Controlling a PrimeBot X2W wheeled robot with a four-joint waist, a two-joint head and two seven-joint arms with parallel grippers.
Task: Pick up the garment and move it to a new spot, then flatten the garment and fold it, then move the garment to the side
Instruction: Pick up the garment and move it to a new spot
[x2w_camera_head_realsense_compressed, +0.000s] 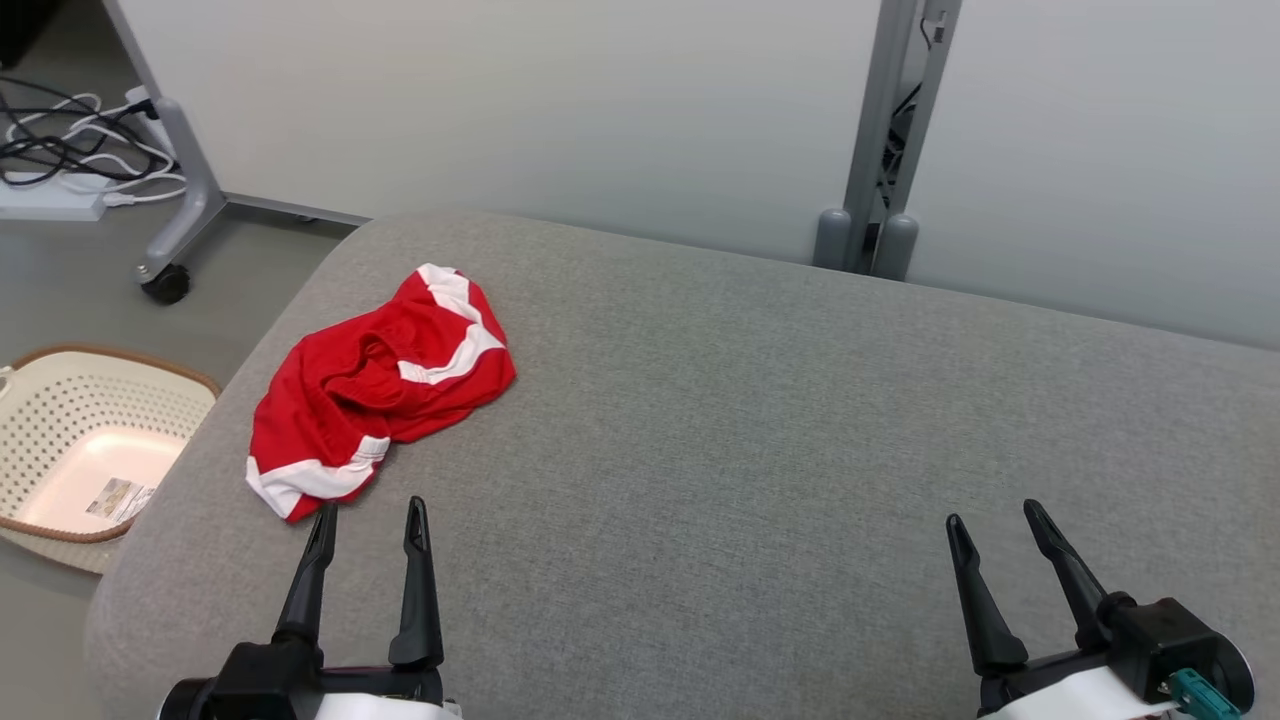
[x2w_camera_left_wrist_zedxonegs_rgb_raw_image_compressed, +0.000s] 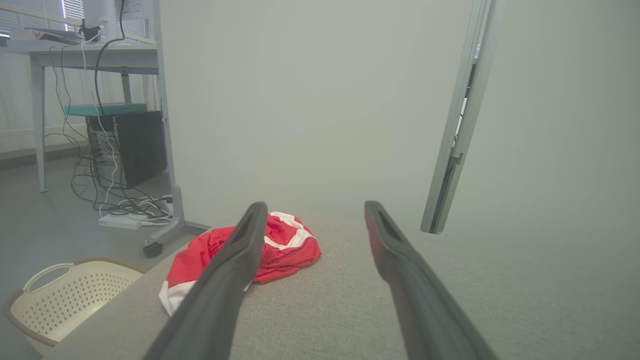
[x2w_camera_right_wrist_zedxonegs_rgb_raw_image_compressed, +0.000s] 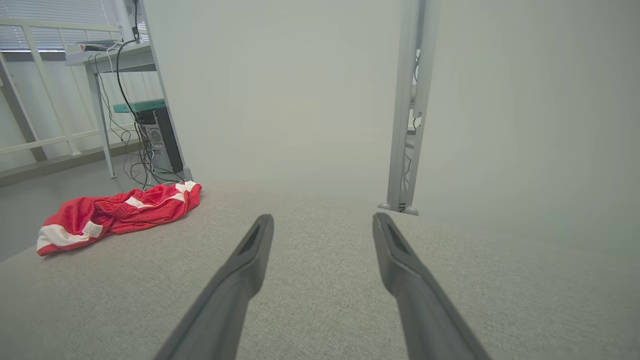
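Note:
The garment (x2w_camera_head_realsense_compressed: 375, 385) is a crumpled red piece with white bands, lying on the left part of the grey cushioned surface (x2w_camera_head_realsense_compressed: 760, 420). My left gripper (x2w_camera_head_realsense_compressed: 370, 512) stands open just in front of its near white hem, apart from it and holding nothing. In the left wrist view the garment (x2w_camera_left_wrist_zedxonegs_rgb_raw_image_compressed: 292, 245) lies ahead and to the left, partly behind the left finger of my left gripper (x2w_camera_left_wrist_zedxonegs_rgb_raw_image_compressed: 311, 210). My right gripper (x2w_camera_head_realsense_compressed: 993, 512) is open at the lower right, far from the cloth. In the right wrist view the garment (x2w_camera_right_wrist_zedxonegs_rgb_raw_image_compressed: 115, 215) lies far left of my right gripper (x2w_camera_right_wrist_zedxonegs_rgb_raw_image_compressed: 322, 220).
A cream perforated basket (x2w_camera_head_realsense_compressed: 50, 400) stands on the floor left of the surface. A wheeled grey stand leg (x2w_camera_head_realsense_compressed: 185, 190) and a tangle of cables (x2w_camera_head_realsense_compressed: 70, 140) lie beyond it. Pale partition panels (x2w_camera_head_realsense_compressed: 560, 100) with a grey post (x2w_camera_head_realsense_compressed: 875, 130) close off the far edge.

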